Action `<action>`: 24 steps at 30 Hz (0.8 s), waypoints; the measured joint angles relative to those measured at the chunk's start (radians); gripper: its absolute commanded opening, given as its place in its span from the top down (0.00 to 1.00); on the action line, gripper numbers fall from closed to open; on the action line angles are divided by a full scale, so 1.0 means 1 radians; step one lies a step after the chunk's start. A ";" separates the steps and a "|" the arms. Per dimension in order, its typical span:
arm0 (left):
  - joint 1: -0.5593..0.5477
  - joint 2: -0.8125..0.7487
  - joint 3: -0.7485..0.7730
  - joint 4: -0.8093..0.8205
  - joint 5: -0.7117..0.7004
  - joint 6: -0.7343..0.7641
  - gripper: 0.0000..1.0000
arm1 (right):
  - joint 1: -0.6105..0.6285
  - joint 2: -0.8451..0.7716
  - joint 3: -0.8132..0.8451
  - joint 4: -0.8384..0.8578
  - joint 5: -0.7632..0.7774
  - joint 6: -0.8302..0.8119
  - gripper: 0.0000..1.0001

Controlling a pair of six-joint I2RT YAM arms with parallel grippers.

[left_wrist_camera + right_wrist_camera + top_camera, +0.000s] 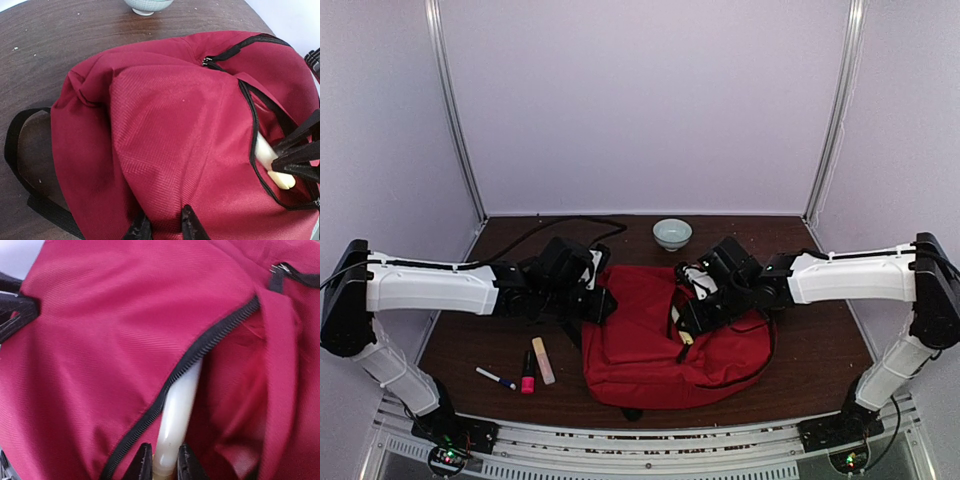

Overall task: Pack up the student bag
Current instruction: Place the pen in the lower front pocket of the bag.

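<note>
The student bag [660, 345], a big red backpack, lies flat mid-table with its black zipper [210, 340] open. My left gripper [162, 220] is at the bag's left edge [605, 305], shut on a raised fold of red fabric [175, 125]. My right gripper [162, 452] is over the opening [688, 322], shut on a whitish, smooth tube [180, 405]. The tube's far end is tucked under the zipper edge inside the bag [100, 315]. The left wrist view shows the tube [264, 150] in the slot, with the right fingers [300, 155] on it.
A pale bowl [672, 233] stands behind the bag. Left of the bag lie a beige stick [543, 360], a pink marker [528, 372] and a white pen with a blue tip [496, 378]. A black cable [550, 228] runs along the back. A black strap [20, 140] trails on the table.
</note>
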 measured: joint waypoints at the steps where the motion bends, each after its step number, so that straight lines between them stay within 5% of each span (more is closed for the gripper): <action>1: 0.001 -0.001 -0.003 0.001 -0.001 0.000 0.79 | 0.003 0.014 0.011 0.011 -0.016 0.004 0.83; 12: 0.005 -0.051 -0.041 0.003 -0.021 0.019 0.69 | 0.005 0.132 0.074 0.188 -0.224 0.107 0.83; 20: 0.005 -0.129 -0.069 -0.007 -0.056 0.051 0.56 | 0.007 0.132 0.074 0.369 -0.326 0.212 0.63; 24: 0.007 -0.187 -0.073 -0.033 -0.090 0.066 0.38 | 0.003 0.126 0.068 0.361 -0.293 0.209 0.54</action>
